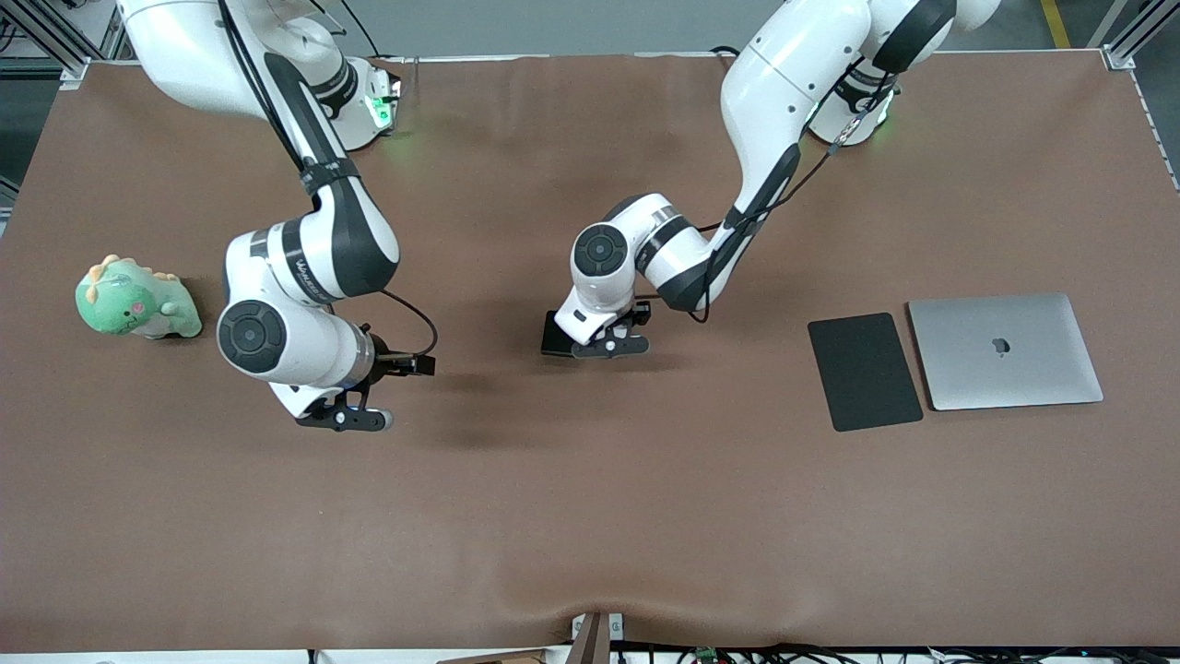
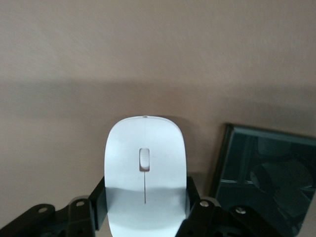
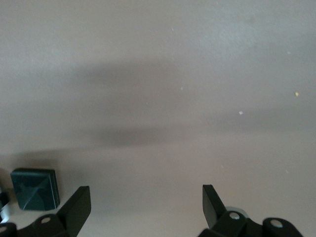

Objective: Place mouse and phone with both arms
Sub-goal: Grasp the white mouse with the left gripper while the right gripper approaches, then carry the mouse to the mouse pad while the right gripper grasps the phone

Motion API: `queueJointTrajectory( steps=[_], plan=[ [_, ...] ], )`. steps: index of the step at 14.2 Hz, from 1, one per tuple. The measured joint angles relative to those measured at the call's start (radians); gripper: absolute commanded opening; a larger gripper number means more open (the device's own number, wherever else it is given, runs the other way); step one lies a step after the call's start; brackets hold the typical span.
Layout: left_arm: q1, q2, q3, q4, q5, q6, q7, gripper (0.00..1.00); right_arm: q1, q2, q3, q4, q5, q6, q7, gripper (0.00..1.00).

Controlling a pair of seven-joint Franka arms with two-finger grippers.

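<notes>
The white oval mouse (image 2: 145,163) lies on the brown table beside the glossy black phone (image 2: 261,177). My left gripper (image 2: 145,183) is shut on the mouse, one finger pressed to each of its sides. In the front view the left gripper (image 1: 608,346) covers the mouse, and only an edge of the phone (image 1: 555,334) shows next to it. My right gripper (image 1: 346,420) hangs open over bare table toward the right arm's end, nothing between its fingers (image 3: 79,202). The right wrist view shows the phone (image 3: 35,195) some way off.
A matte black pad (image 1: 864,371) and a closed silver laptop (image 1: 1005,350) lie side by side toward the left arm's end. A green plush dinosaur (image 1: 136,302) sits at the right arm's end of the table.
</notes>
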Motion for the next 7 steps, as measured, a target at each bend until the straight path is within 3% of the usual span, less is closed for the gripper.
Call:
queueJointTrajectory(
  steps=[4,7],
  plan=[
    [0.094,-0.160,0.007,-0.005,0.011,-0.137,0.066,0.18,0.117,0.053,0.003,0.021,0.000,0.051,0.186,1.00],
    [0.253,-0.289,0.008,-0.068,0.014,-0.156,0.275,0.17,0.192,0.111,0.003,0.066,0.000,0.055,0.285,1.00]
  ],
)
